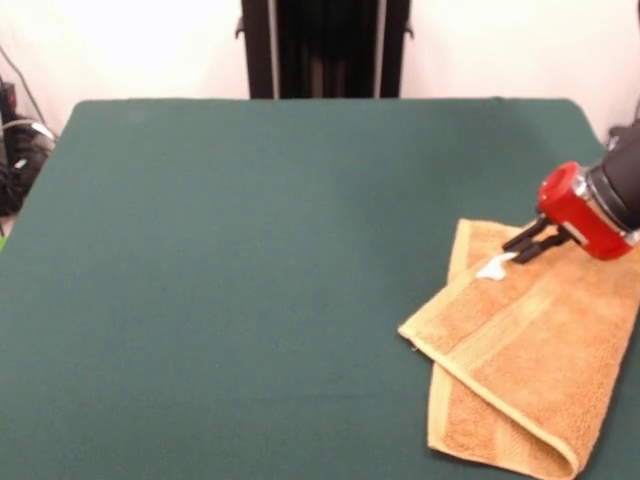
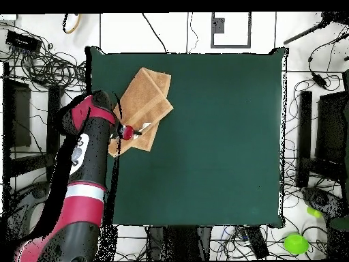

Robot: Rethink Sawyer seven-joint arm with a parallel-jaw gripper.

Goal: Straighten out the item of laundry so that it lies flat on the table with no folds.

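The item of laundry, an orange-tan towel (image 1: 530,340), lies folded over itself near the right edge of the table (image 1: 250,250) in the front view. One flap is doubled across it on a slant, with a stripe band showing. Its white tag (image 1: 493,268) sits at the upper left part. My gripper (image 1: 515,252), black tips on a red wrist, comes in from the right and is down at the towel just beside the tag. In the overhead view the towel (image 2: 146,102) lies at the upper left of the table (image 2: 225,136), with the gripper (image 2: 140,128) over its lower part.
A black frame (image 1: 325,45) stands at the far side of the table. Cables and dark equipment (image 2: 41,61) lie on the floor round the table. The towel's right part runs past the front view's edge.
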